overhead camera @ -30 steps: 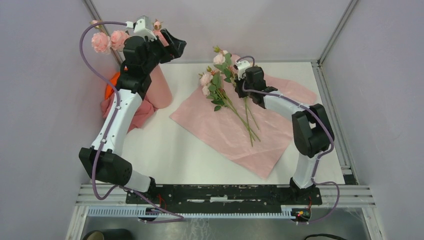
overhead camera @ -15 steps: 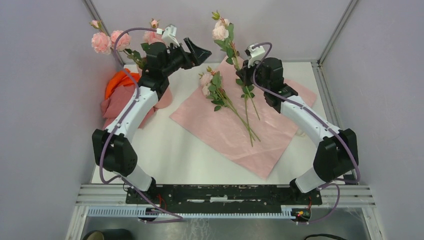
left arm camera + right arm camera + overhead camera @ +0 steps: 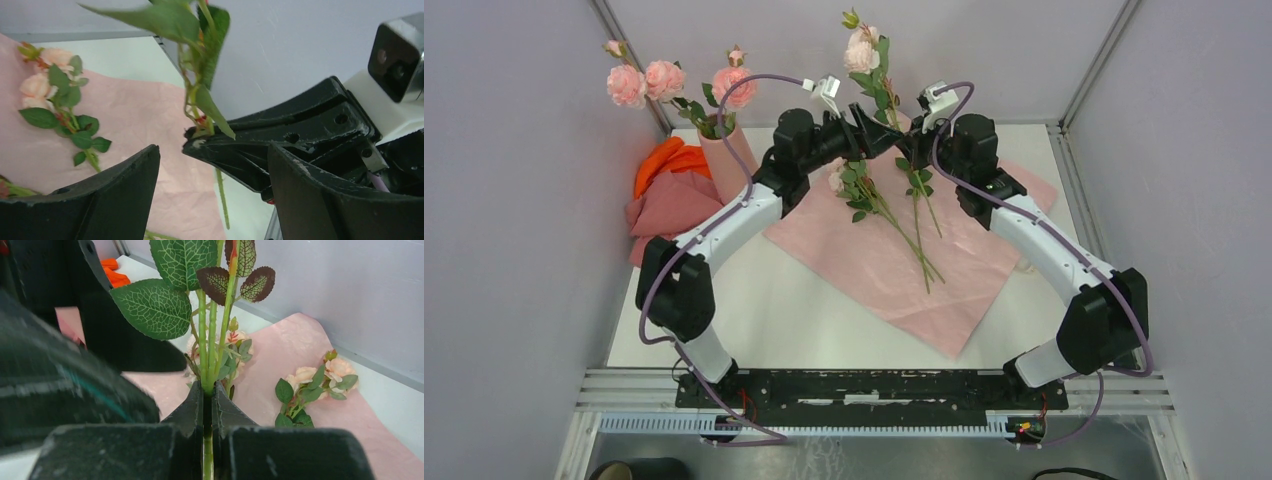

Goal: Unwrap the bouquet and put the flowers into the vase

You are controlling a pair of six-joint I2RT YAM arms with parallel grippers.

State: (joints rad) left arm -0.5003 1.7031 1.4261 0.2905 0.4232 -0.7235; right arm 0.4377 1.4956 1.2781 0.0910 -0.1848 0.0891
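The bouquet lies unwrapped: its pink sheet (image 3: 894, 275) is spread flat on the table with some of the flowers (image 3: 864, 205) lying on it. The pale-pink vase (image 3: 729, 152) stands at the back left and holds several roses (image 3: 664, 78). My right gripper (image 3: 904, 142) (image 3: 207, 390) is shut on the green stem (image 3: 212, 340) of one rose (image 3: 861, 55), holding it upright above the sheet. My left gripper (image 3: 876, 135) (image 3: 214, 150) is open, its fingers (image 3: 125, 195) either side of the right gripper's tips and the stem (image 3: 200, 90), not touching the stem.
Salmon-pink cloth (image 3: 669, 205) and orange cloth (image 3: 669, 160) are heaped beside the vase at the left wall. Grey walls and metal frame posts (image 3: 1089, 70) close in the white table (image 3: 754, 300). Both arms meet at the back centre.
The left arm swung from the vase across to the right gripper, leaving roses standing in the vase. The right gripper lifted one rose off the sheet and raised it upright.
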